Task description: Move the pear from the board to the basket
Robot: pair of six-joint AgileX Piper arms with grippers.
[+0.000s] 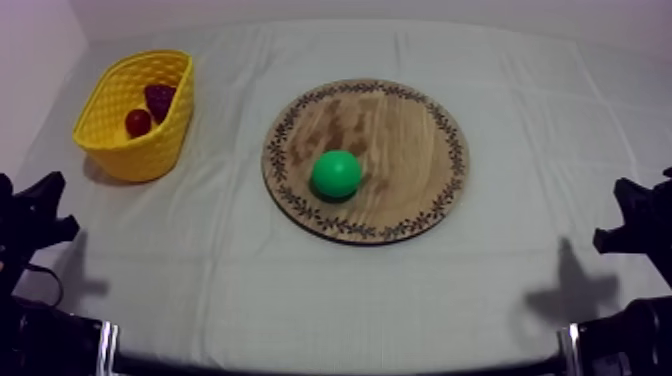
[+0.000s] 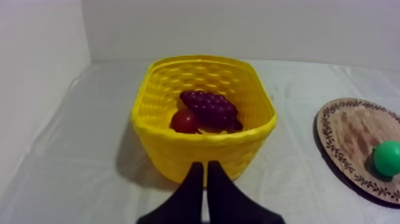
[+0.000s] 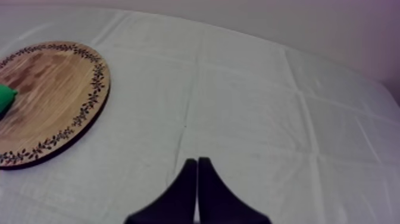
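Presently: task status is not begun, by the look of it.

Item 1, pear (image 1: 336, 173): green, lying on the board (image 1: 410, 120), left of its centre and toward the near rim; nothing touching it.

Item 2, board: round, wooden, patterned rim, in the middle of the tabletop (image 1: 300, 290).

Item 3, basket (image 1: 150, 150): yellow, at the far left of the tabletop, well apart from the board. Contents: grapes (image 1: 160, 97) and a small red fruit (image 1: 138, 122), side by side; no pear inside.

Item 4, left end effector (image 2: 205, 168): clenched on nothing, drawn to a narrow wedge, low at the near left, facing the basket's near wall.

Item 5, right end effector (image 3: 197, 162): likewise clenched and empty, at the near right over bare tabletop, with the board off to its left.

Done: nothing that shows.

Left: the whole job — reach the pear, grasp it, lift it off the board, carry it left and far to the basket, release it inside.

Judgement: the left end effector sits nearer the basket and looks the likelier one for the carry — though that is only a guess from where things lie.
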